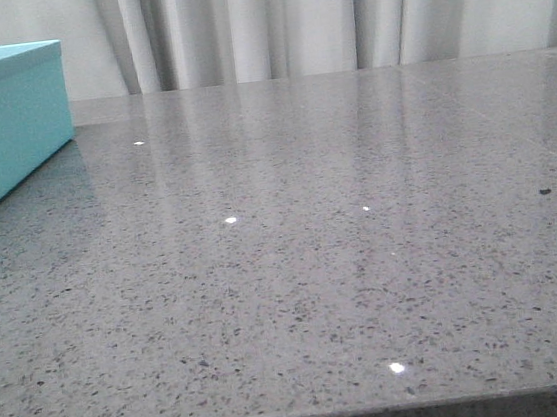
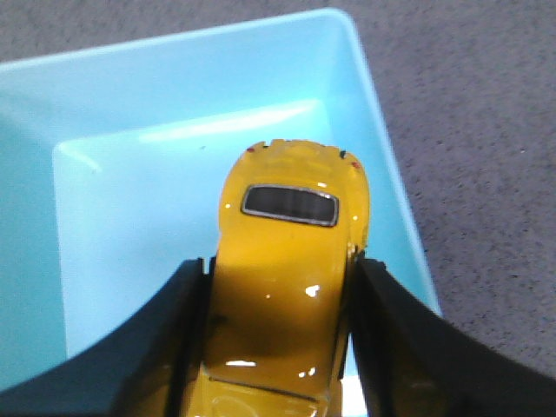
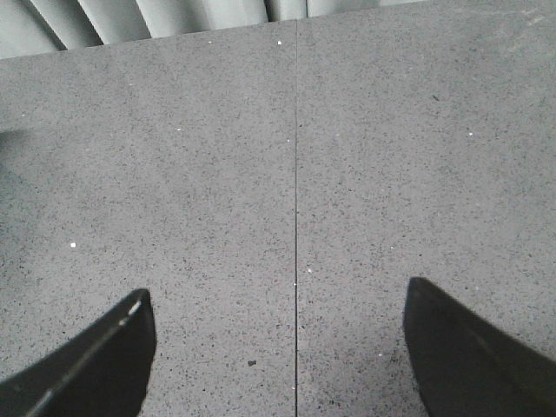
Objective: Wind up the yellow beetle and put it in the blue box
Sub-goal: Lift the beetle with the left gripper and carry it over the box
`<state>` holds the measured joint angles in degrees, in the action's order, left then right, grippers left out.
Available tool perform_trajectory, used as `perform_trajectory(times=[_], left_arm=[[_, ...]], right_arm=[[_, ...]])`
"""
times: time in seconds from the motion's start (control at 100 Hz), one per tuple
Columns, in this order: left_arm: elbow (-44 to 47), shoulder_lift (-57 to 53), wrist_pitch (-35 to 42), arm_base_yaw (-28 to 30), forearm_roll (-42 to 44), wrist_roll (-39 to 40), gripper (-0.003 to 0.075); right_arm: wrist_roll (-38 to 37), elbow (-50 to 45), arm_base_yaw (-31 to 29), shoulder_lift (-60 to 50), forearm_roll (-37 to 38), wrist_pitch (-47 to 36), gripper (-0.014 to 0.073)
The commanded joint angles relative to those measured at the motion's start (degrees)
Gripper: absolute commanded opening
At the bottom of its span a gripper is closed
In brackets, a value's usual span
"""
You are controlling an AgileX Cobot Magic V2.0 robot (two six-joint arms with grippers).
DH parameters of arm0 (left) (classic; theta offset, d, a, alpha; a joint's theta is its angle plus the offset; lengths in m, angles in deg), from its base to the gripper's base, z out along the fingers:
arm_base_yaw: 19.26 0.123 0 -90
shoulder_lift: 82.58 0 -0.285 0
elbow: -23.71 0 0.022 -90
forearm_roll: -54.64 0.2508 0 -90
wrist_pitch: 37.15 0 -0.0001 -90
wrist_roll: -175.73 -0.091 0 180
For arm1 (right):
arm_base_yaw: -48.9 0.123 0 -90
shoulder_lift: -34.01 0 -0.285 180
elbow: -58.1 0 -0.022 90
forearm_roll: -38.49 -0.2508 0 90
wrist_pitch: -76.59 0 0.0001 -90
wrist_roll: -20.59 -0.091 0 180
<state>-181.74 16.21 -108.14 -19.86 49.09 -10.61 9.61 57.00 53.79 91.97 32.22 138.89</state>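
In the left wrist view my left gripper [image 2: 280, 269] is shut on the yellow beetle [image 2: 287, 252], its black fingers [image 2: 395, 339] pressing both sides of the car. The car hangs over the open inside of the blue box [image 2: 130, 174], near the box's corner; whether it touches the floor of the box I cannot tell. The blue box [image 1: 2, 124] shows at the far left of the front view, where neither arm is seen. My right gripper [image 3: 278, 300] is open and empty over bare grey table.
The grey speckled stone table [image 1: 315, 265] runs to a front edge at the bottom of the front view. Pale curtains [image 1: 317, 13] hang behind it. A thin seam [image 3: 296, 174] crosses the table under my right gripper.
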Motion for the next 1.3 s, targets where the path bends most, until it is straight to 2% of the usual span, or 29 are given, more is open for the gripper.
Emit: perform_trajectory(times=[0.0, 0.42, 0.68, 0.78, 0.93, 0.98, 1.29], left_arm=[[0.3, -2.0, 2.9, 2.2, -0.8, 2.9, 0.0048], [14.5, 2.1, 12.7, 3.1, 1.6, 5.2, 0.0048], [16.8, 4.8, 15.7, 3.1, 1.8, 6.3, 0.0055], [16.8, 5.2, 15.2, 3.1, 1.4, 6.3, 0.0132], [16.8, 5.2, 15.2, 3.1, 0.7, 6.3, 0.0365], [16.8, 5.2, 15.2, 3.1, 0.7, 6.3, 0.0402], [16.3, 2.3, 15.7, 3.1, 0.7, 6.3, 0.0410]], right_arm=[[0.6, 1.3, -0.1, -0.4, -0.3, -3.4, 0.0581], [0.6, 1.3, -0.1, -0.4, -0.3, -3.8, 0.0581], [0.6, 1.3, -0.1, -0.4, -0.3, -3.9, 0.0581], [0.6, 1.3, -0.1, -0.4, -0.3, -4.0, 0.0581], [0.6, 1.3, -0.1, -0.4, -0.3, -4.0, 0.0581], [0.6, 1.3, -0.1, -0.4, -0.3, -4.0, 0.0581], [1.9, 1.3, -0.1, -0.6, -0.2, -3.8, 0.0581]])
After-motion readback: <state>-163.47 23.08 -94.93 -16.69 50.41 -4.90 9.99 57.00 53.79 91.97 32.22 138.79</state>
